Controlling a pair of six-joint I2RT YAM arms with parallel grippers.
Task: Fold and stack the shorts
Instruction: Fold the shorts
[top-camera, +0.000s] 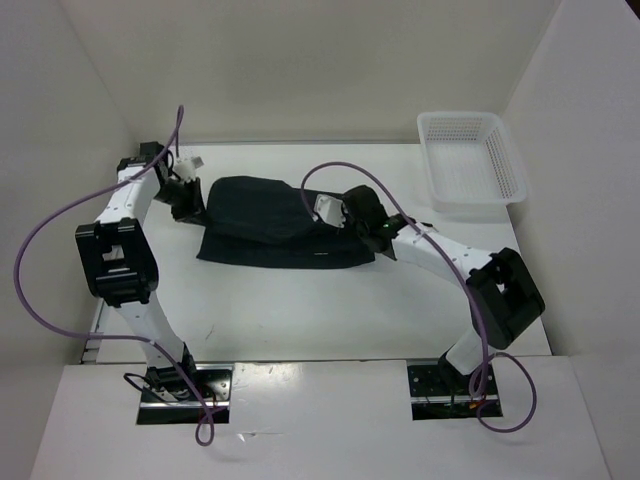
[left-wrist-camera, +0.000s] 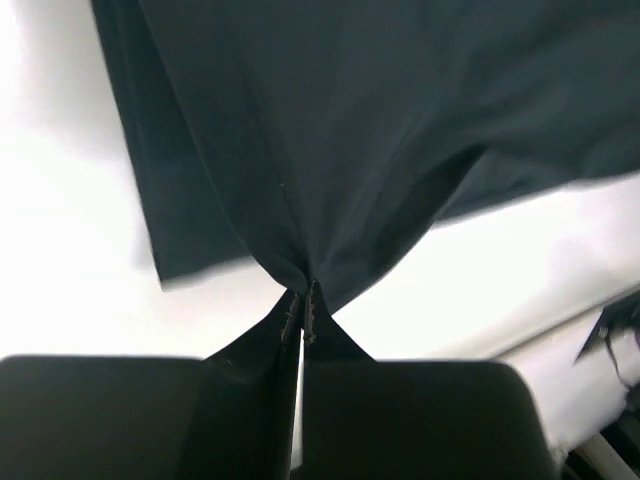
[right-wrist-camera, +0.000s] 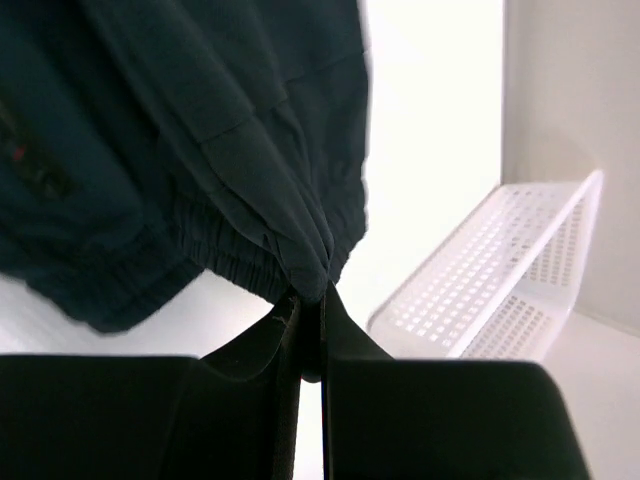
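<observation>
- Nearest the camera, well this side of the basket (top-camera: 470, 165): arm bases (top-camera: 180, 385) on the table (top-camera: 330, 320) edge. Gripper status?
- left gripper (left-wrist-camera: 303, 305) is clamped on the shorts (left-wrist-camera: 330, 150). Tips are pressed together with a bunch of plain fabric pinched between them. It sits far left of the basket, at the garment's left end.
- Right one?
- right gripper (right-wrist-camera: 312, 300) same, closed onto the gathered elastic waistband (right-wrist-camera: 250, 250). It's closer to the basket than the left one, but apart from it.
- Where's the garment?
- On the table, left of the basket and slightly nearer, not touching it. The left end is in the left gripper and the right part is under the right one. Fabric tents toward both sets of tips.
- Look?
- Very dark, black to charcoal, soft, matte. The waistband is ruched. A straight hem (left-wrist-camera: 190, 250) shows in the left wrist view. From above, a rumpled upper layer lies over a flatter lower one.
- Any label or text?
- Small reddish mark (right-wrist-camera: 20, 155) on the fabric in the right wrist view. Too blurred to read.
- Basket itself?
- White plastic lattice, at the table's far right corner by the wall.
</observation>
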